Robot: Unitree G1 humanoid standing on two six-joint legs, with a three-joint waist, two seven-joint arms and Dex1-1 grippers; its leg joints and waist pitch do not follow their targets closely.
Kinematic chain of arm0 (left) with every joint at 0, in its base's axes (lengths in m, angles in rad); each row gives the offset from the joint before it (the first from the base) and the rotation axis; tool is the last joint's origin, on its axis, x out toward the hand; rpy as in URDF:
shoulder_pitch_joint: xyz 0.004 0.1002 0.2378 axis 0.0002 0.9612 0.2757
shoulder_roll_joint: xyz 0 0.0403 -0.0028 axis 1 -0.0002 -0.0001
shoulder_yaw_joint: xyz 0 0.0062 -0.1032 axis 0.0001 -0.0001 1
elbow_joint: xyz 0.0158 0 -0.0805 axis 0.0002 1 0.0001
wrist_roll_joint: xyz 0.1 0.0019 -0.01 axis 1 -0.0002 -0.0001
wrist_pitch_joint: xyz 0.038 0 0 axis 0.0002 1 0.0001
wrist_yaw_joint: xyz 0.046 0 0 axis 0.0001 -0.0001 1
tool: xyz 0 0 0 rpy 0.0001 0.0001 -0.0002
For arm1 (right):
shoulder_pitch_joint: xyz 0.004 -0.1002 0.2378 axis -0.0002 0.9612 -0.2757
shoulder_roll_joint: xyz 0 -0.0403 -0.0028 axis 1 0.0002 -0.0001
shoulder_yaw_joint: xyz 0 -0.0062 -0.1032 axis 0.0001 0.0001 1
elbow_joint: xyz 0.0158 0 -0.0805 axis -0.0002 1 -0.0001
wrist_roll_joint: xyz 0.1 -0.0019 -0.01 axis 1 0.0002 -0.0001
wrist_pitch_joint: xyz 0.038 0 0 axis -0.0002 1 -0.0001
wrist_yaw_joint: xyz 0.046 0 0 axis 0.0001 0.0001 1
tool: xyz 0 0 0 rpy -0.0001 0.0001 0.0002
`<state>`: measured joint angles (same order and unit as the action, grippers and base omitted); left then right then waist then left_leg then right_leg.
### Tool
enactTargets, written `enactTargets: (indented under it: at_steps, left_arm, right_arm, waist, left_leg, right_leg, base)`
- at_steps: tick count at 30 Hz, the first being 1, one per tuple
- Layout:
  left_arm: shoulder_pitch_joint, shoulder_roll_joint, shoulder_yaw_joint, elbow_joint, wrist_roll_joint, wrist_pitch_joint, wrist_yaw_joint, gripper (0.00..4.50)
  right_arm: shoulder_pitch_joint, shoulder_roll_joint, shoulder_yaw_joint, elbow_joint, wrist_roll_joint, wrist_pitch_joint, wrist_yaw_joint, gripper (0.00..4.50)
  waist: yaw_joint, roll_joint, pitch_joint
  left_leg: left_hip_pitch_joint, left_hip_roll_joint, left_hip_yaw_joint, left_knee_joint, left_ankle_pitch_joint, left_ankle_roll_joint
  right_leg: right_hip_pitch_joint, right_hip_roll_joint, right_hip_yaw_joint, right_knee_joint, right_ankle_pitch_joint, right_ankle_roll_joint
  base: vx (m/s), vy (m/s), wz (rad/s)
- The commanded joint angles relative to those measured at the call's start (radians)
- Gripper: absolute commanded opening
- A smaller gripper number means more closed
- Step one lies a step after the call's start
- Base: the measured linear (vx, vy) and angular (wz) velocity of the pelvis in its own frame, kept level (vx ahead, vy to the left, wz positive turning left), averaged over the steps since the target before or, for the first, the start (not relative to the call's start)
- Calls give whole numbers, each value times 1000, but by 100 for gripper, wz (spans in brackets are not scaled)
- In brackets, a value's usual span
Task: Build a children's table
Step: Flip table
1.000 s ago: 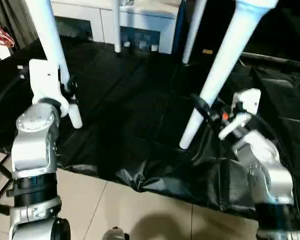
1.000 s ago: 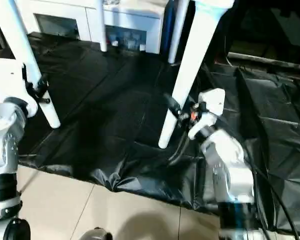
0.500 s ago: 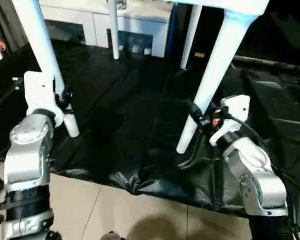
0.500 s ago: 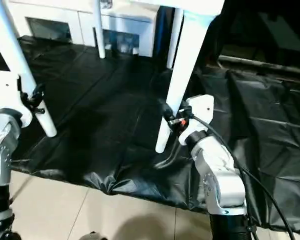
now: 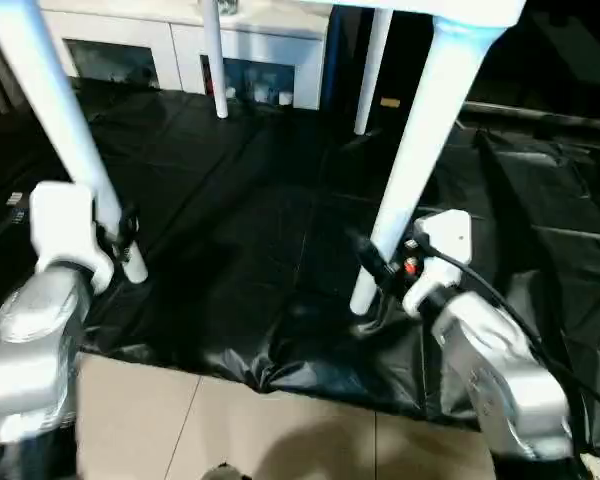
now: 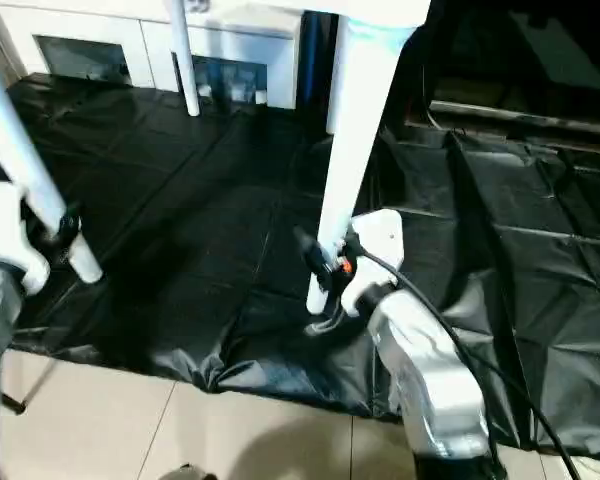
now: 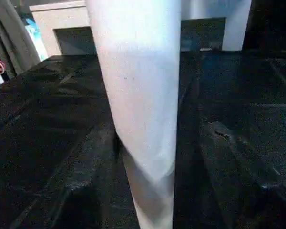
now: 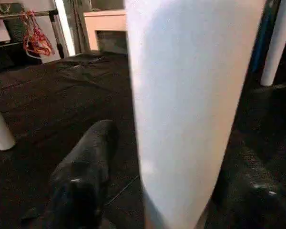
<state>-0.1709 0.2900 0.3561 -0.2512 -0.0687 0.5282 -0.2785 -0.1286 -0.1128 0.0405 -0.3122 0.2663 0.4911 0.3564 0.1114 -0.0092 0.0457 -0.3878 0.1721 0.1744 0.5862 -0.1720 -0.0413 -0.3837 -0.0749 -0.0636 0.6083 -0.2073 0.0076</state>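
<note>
The white children's table stands upright on a black sheet (image 5: pixel 250 200), with the edge of its top (image 5: pixel 460 8) at the upper rim of the head views. My left gripper (image 5: pixel 120 235) is open around the near left leg (image 5: pixel 55 110) just above its foot, the black fingers clear of the tube. That leg (image 7: pixel 143 95) looms close in the left wrist view. My right gripper (image 5: pixel 378 262) is open around the near right leg (image 5: pixel 420 130) low down. One of its fingers (image 8: pixel 83 181) shows beside the leg (image 8: pixel 190 95). The two far legs (image 5: pixel 213 60) stand on the sheet behind.
A white cabinet with glass doors (image 5: pixel 180 45) lines the back wall behind the far legs. The wrinkled front edge of the sheet (image 5: pixel 270 365) lies on pale floor tiles (image 5: pixel 230 430). A red bundle (image 8: pixel 35 36) hangs on a rack at the side.
The whole picture has shifted as the camera moved. Both grippers now sit lower on their legs, closer to the feet; the table stays on the sheet.
</note>
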Motion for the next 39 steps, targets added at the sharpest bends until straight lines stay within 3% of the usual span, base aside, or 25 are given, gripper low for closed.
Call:
enactTargets:
  at_steps: [1,6,8,12,13,15,17,21,23,24,25,26,27,28,29,30,31,32,33,34,35,36,37,38,39]
  left_arm:
    - [15,-5,4,-66,-30,14,-19,329]
    - [164,-27,23,-234,-103,49,-59,373]
    - [290,-41,-21,-337,-140,51,-97,381]
    - [367,-101,-54,-364,-141,24,-67,398]
    - [373,-110,-56,-361,-139,24,-59,398]
    - [401,-135,-76,-349,-122,9,-38,398]
    - [422,-165,-113,-307,-67,-97,-1,398]
    - [377,-173,-181,-228,8,-207,51,398]
    - [365,-177,-186,-214,-17,-244,16,398]
    - [365,-175,-190,-217,-20,-230,8,398]
    - [363,-174,-192,-217,-17,-220,10,398]
    - [363,-170,-194,-215,-12,-224,11,398]
    - [364,-168,-195,-214,-9,-243,10,398]
    - [366,-169,-197,-212,-6,-250,13,398]
    - [377,-166,-206,-209,21,-301,31,398]
    - [384,-167,-210,-213,26,-310,35,398]
    - [385,-168,-210,-213,27,-312,36,398]
    - [395,-167,-218,-212,42,-332,48,398]
    - [414,-173,-230,-214,48,-354,54,398]
    - [422,-181,-231,-216,43,-354,56,398]
    - [428,-188,-233,-220,40,-355,58,398]
    - [433,-204,-228,-227,22,-342,63,398]
    - [433,-206,-227,-228,19,-340,64,398]
    - [431,-219,-219,-234,-1,-313,70,398]
    - [428,-224,-220,-231,8,-306,86,398]
  right_arm:
    - [16,-9,-7,-46,25,29,0,316]
    - [96,-29,-49,-148,62,95,-11,360]
    - [162,-42,-82,-219,86,151,-26,378]
    - [226,-61,-119,-257,69,180,-58,381]
    - [233,-63,-124,-258,64,178,-60,381]
    - [260,-71,-140,-258,38,156,-74,381]
    - [286,-96,-137,-211,-16,86,-73,381]
    - [258,-103,-103,-116,-44,7,-69,381]
    - [243,-93,-98,-96,-28,2,-60,381]
    - [240,-91,-95,-93,-27,-2,-60,381]
    - [239,-81,-97,-89,-14,-7,-53,381]
    - [243,-74,-94,-91,-3,-3,-45,381]
    - [250,-76,-86,-94,-9,-7,-40,381]
    - [254,-75,-83,-93,-10,-12,-38,381]
    - [270,-71,-75,-90,-10,-28,-33,381]
    - [278,-69,-71,-88,-13,-37,-33,381]
    - [279,-69,-70,-88,-13,-38,-32,381]
    - [286,-69,-64,-81,-20,-53,-32,381]
    - [298,-71,-51,-73,-26,-68,-26,381]
    - [301,-75,-45,-72,-32,-74,-25,381]
    - [302,-76,-43,-72,-31,-74,-23,381]
    - [302,-75,-44,-73,-23,-68,-18,381]
    - [301,-75,-44,-73,-22,-67,-17,381]
    - [298,-74,-48,-73,-13,-58,-13,381]
    - [290,-83,-46,-75,-3,-43,4,381]
  waist:
    - [-6,21,-51]
    - [-5,14,-42]
    - [-5,12,-39]
    - [-3,13,-31]
    - [-6,9,-28]
    - [-6,10,-27]
    - [-10,15,-26]
    - [-20,19,-27]
    - [-22,15,-31]
    - [-15,15,-34]
    - [-16,7,-33]
    - [0,-4,-34]
    - [9,-12,-36]
    - [34,-10,-32]
    - [39,-10,-30]
    - [27,-5,-28]
    - [16,6,-32]
    - [-18,32,-49]
    - [-19,28,-52]
    - [-26,60,-63]
    - [-51,65,-56]
    - [-52,69,-56]
    - [-58,68,-60]
    - [-60,52,-64]
    - [-61,32,-65]
  left_leg:
    - [26,60,-31,-91,-320,-65]
    - [24,63,-29,-95,-338,-57]
    - [23,62,-27,-96,-352,-55]
    - [32,59,-28,-97,-427,-66]
    - [32,57,-30,-97,-449,-69]
    - [31,56,-34,-96,-456,-71]
    - [30,55,-38,-97,-469,-74]
    - [32,54,-42,-97,-502,-70]
    - [24,48,-37,-94,-474,-38]
    - [5,46,-32,-87,-391,14]
    - [61,43,12,-26,-399,-22]
    - [28,36,3,-12,-359,0]
    - [12,28,-7,8,-319,22]
    - [1,20,-31,58,-277,54]
    - [-4,21,-50,65,-266,55]
    - [6,15,-55,6,-245,33]
    - [33,24,-40,-36,-253,17]
    - [97,76,-26,-73,-305,-82]
    - [45,78,-88,-105,-313,-76]
    - [70,101,-96,-99,-172,-167]
    - [67,164,-134,-122,-25,-178]
    - [68,184,-137,-122,29,-143]
    - [70,191,-136,-111,81,-95]
    - [53,168,-113,-82,117,69]
    - [42,138,-93,-56,86,112]
  right_leg:
    - [22,-65,53,-71,-114,-134]
    - [24,-70,55,-81,-204,-117]
    - [19,-67,57,-88,-257,-91]
    - [6,-67,59,-108,-399,-47]
    - [6,-69,59,-115,-453,-29]
    - [4,-71,58,-122,-507,-5]
    - [4,-70,55,-127,-530,16]
    - [4,-66,50,-132,-510,10]
    - [13,-85,57,-130,-501,-13]
    - [27,-113,71,-133,-493,-38]
    - [-29,-94,133,-159,-561,-18]
    - [10,-120,189,-157,-625,-10]
    - [28,-136,225,-159,-633,-7]
    - [35,-170,294,-180,-696,-13]
    - [38,-166,313,-179,-705,-27]
    - [26,-65,277,-152,-616,-43]
    - [-11,5,229,-124,-524,-33]
    - [-79,71,122,-34,-215,-6]
    - [-21,52,93,15,-81,-19]
    - [-35,33,72,5,55,-37]
    - [-26,20,46,29,33,-47]
    - [-34,13,38,39,-11,-32]
    - [-35,3,35,48,-37,-21]
    - [-10,-28,43,24,-30,-36]
    - [3,-50,61,-8,21,-59]
  base:
    - [0,0,0]
    - [0,0,0]
    - [0,0,0]
    - [0,0,0]
    - [0,0,0]
    - [0,0,0]
    - [0,0,0]
    - [0,0,0]
    - [0,0,0]
    - [0,0,0]
    - [-28,41,-31]
    - [27,83,-60]
    - [27,83,-60]
    - [78,144,-64]
    - [49,205,-69]
    - [49,205,-69]
    - [29,218,-58]
    - [-6,205,-40]
    - [-6,205,-40]
    - [16,163,-13]
    - [32,74,11]
    - [32,74,11]
    - [0,0,0]
    - [0,0,0]
    - [0,0,0]
